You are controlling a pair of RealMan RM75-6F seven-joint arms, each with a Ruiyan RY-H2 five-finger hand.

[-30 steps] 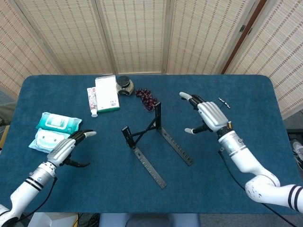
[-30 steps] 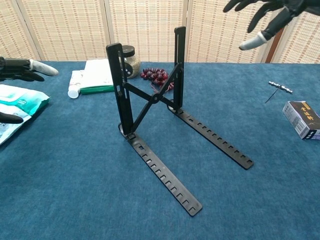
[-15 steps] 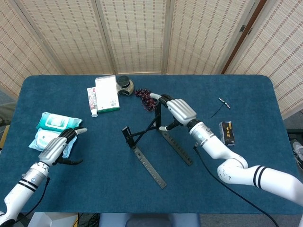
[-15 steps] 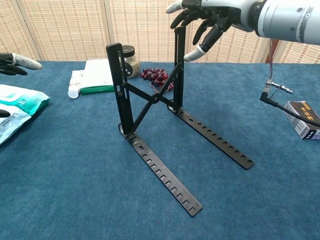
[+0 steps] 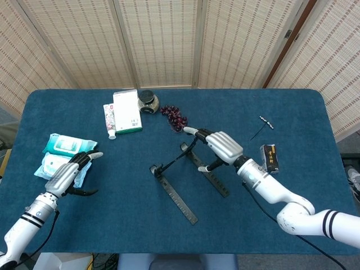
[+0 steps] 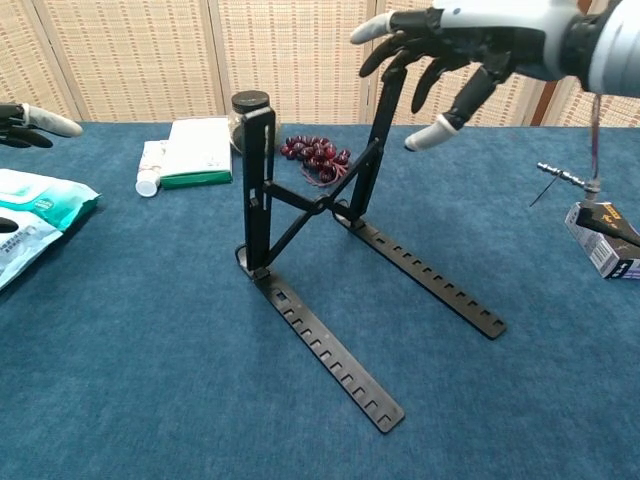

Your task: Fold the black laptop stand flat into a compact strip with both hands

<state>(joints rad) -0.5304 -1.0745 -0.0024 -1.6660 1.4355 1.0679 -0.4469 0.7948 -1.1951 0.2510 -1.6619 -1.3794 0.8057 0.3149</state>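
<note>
The black laptop stand (image 5: 175, 194) stands mid-table on two long notched base rails, its two uprights joined by a cross brace. In the chest view the stand (image 6: 260, 200) has its uprights leaning toward me. My right hand (image 6: 455, 45) is over the top of the right-side upright, fingers spread, touching its upper end; the head view shows the right hand (image 5: 223, 146) above the stand's right rail. My left hand (image 5: 69, 177) hovers far to the left, apart from the stand, holding nothing; only the fingertips (image 6: 45, 122) show in the chest view.
Two packs of wet wipes (image 5: 62, 147) lie just beyond the left hand. A white and green box (image 5: 127, 111), a jar (image 5: 148, 101) and dark red beads (image 5: 175, 117) lie behind the stand. A small black box (image 5: 270, 157) and a metal tool (image 5: 264, 124) lie on the right.
My right hand has come nearer to me with the upright's top under its fingers, and both uprights now lean forward and lower. The left hand has stayed put.
</note>
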